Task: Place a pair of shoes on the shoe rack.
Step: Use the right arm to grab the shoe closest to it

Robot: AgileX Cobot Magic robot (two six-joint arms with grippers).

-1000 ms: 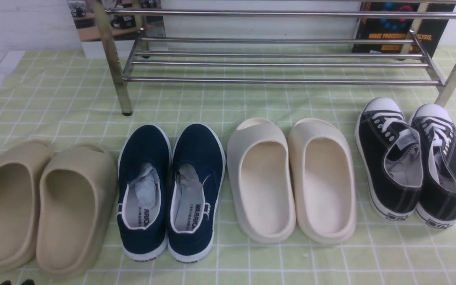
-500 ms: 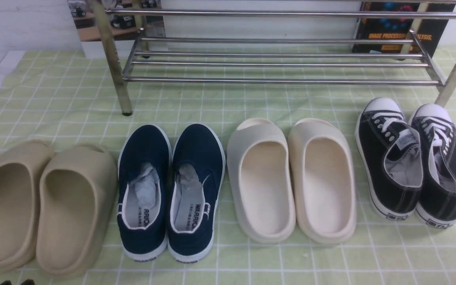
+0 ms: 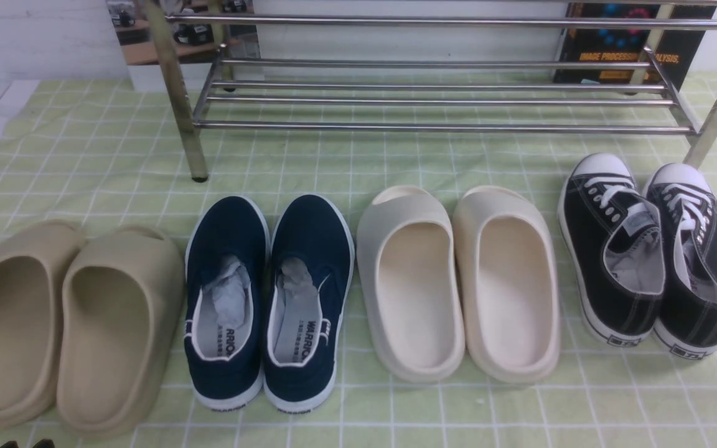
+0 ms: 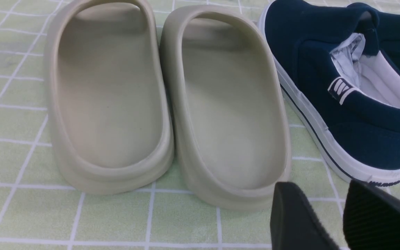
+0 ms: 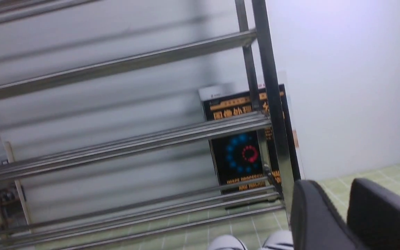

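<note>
At the far left, the tan foam slides (image 3: 72, 323) are running off the frame. Only the dark tips of your left tool (image 3: 24, 444) are showing, slightly parted and holding nothing. The navy slip-on shoes (image 3: 268, 298) are showing "WARRIOR" on insoles half hidden by crumpled paper. Past the cream foam slides (image 3: 458, 280), the black canvas lace-up sneakers (image 3: 645, 249) are standing on the green checked worktop cloth (image 3: 358, 168), just before the chrome shoe rack (image 3: 445, 127). You are not making out their heel tags. A rack bar is cutting through "IMAGE PROCESS…ALYSIS" on the black box (image 3: 601, 37). Your right tool (image 5: 331, 181) is hanging slightly parted, empty.
</note>
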